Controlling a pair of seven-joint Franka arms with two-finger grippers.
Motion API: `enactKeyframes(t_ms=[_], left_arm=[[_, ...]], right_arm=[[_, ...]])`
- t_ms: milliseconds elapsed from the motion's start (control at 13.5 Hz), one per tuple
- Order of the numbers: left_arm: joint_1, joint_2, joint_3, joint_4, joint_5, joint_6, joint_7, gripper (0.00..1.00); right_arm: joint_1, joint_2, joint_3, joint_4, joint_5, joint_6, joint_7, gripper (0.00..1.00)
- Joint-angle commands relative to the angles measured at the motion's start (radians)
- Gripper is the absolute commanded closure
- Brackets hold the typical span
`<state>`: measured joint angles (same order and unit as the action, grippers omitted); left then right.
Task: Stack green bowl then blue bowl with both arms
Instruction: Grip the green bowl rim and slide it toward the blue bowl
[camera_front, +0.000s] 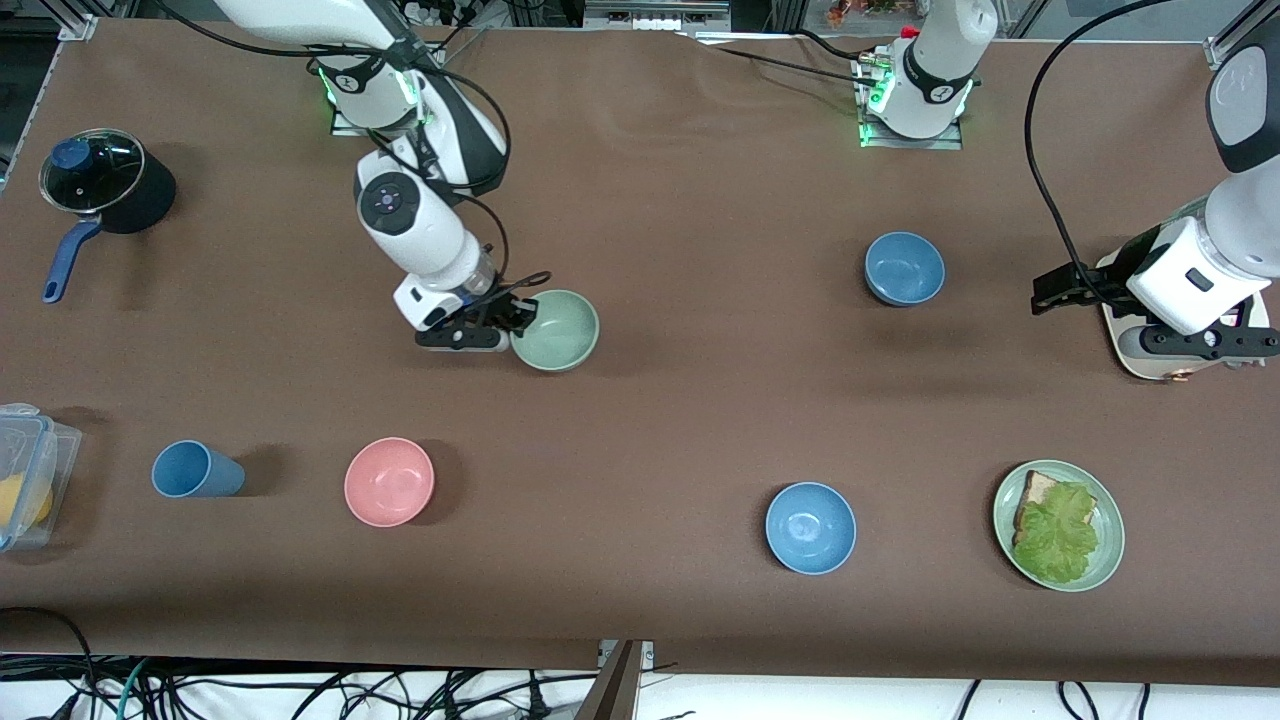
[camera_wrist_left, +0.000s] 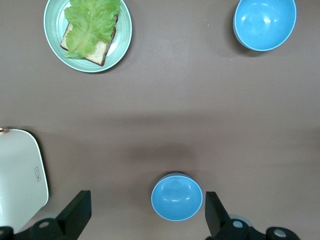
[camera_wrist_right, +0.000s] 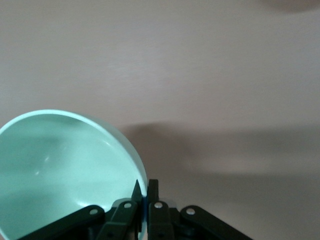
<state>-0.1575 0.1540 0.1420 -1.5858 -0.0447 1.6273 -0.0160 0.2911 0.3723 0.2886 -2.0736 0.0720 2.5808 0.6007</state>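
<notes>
Table (camera_front: 680, 200) bare around gripped green bowl (camera_front: 556, 330).

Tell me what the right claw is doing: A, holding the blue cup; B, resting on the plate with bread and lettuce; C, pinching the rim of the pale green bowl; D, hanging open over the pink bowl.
C: the right claw is shut on the rim of the small round pale sage-green bowl, one finger on each side of its wall, as the right wrist view shows.

Sage-green bowl (camera_front: 556, 331), steel-blue bowl (camera_front: 904, 268), apparently plain.
</notes>
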Motion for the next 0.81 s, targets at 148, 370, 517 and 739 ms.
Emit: enactKeyframes(t_ms=[148,370,517,739], left_arm=[[0.007,0.016,0.002,0.035,-0.020,-0.026,0.001,0.00],[-0.002,0.016,-0.002,0.036,-0.020,-0.026,-0.010,0.00],[0.001,0.016,-0.002,0.036,-0.020,-0.026,-0.007,0.00],[0.004,0.016,-0.002,0.036,-0.020,-0.026,-0.006,0.00]], right_arm=[[0.143,0.164,-0.014,0.185,-0.018,-0.004,0.210,1.00],[0.195,0.235,-0.020,0.248,-0.105,-0.001,0.325,1.00],[0.209,0.261,-0.022,0.271,-0.149,-0.001,0.384,1.00],[0.209,0.263,-0.022,0.271,-0.152,-0.002,0.392,0.28]])
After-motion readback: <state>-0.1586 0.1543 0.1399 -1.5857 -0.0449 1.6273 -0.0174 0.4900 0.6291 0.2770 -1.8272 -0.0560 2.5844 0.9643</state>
